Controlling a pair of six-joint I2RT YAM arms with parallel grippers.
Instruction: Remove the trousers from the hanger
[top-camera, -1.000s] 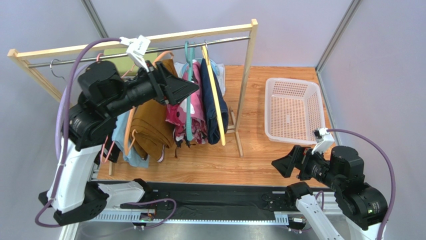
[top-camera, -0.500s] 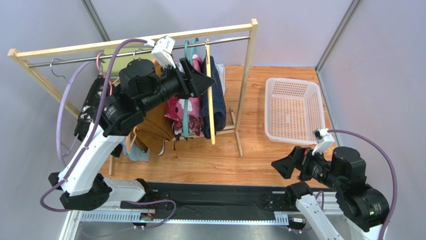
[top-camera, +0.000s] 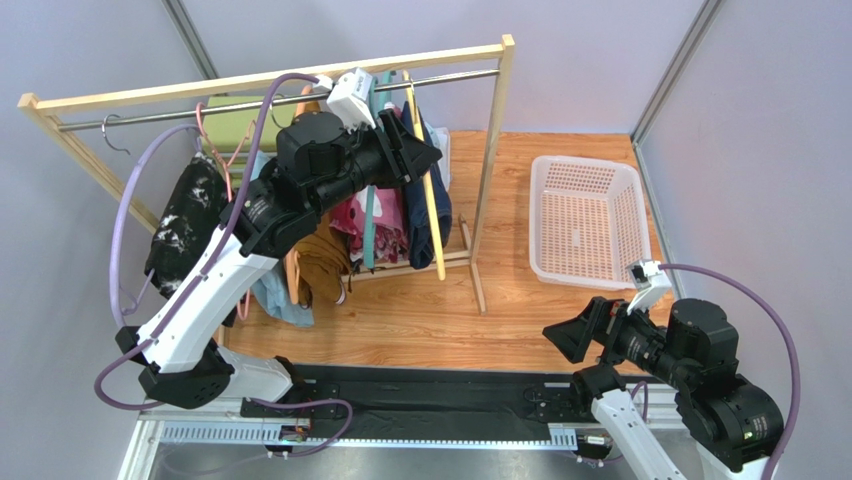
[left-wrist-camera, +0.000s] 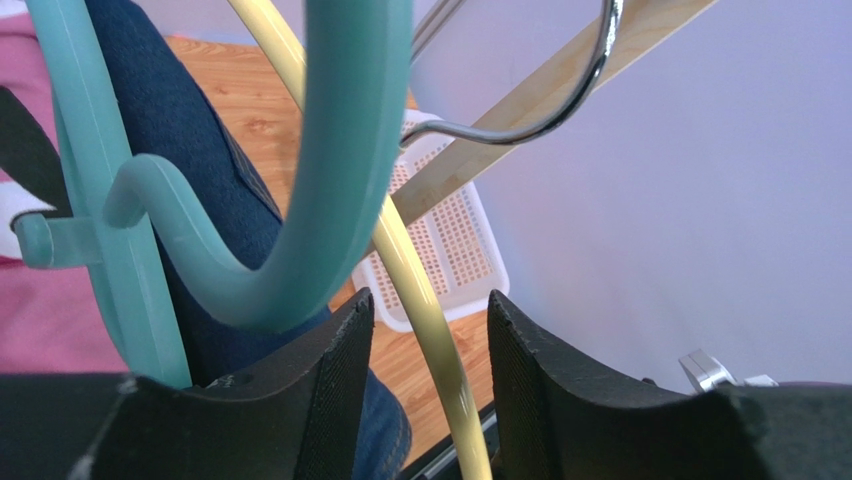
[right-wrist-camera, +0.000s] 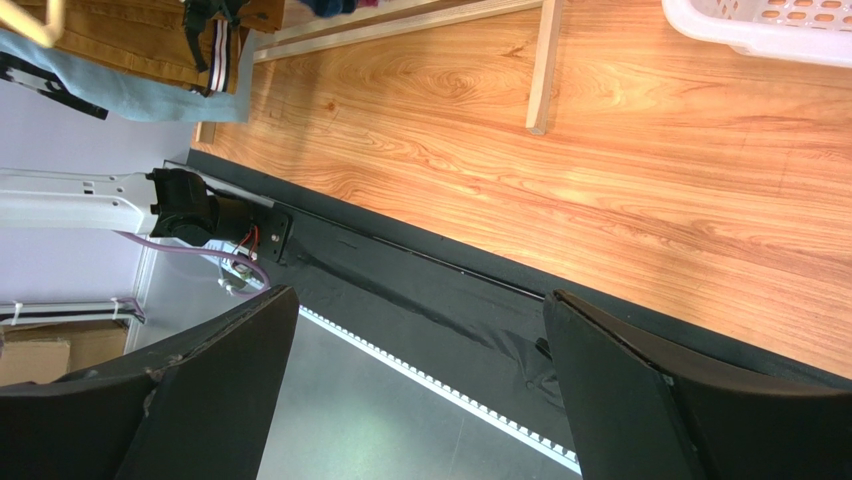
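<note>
Five trousers hang on the wooden rack: black speckled, light blue, mustard-brown, pink floral and dark navy. The navy pair hangs on a yellow hanger, beside a teal hanger. My left gripper is open up at the rail. In the left wrist view the yellow hanger passes between its fingers without touching either pad, with the teal hanger and navy cloth just left. My right gripper is open and empty, low at the near right.
A white perforated basket lies on the wooden floor right of the rack; it also shows in the left wrist view. The rack's foot bar and the black near-edge strip show in the right wrist view.
My left arm has swung right along the rail, from the mustard-brown trousers to the yellow hanger, uncovering the black speckled pair. The hangers have swayed. The right arm has barely moved.
</note>
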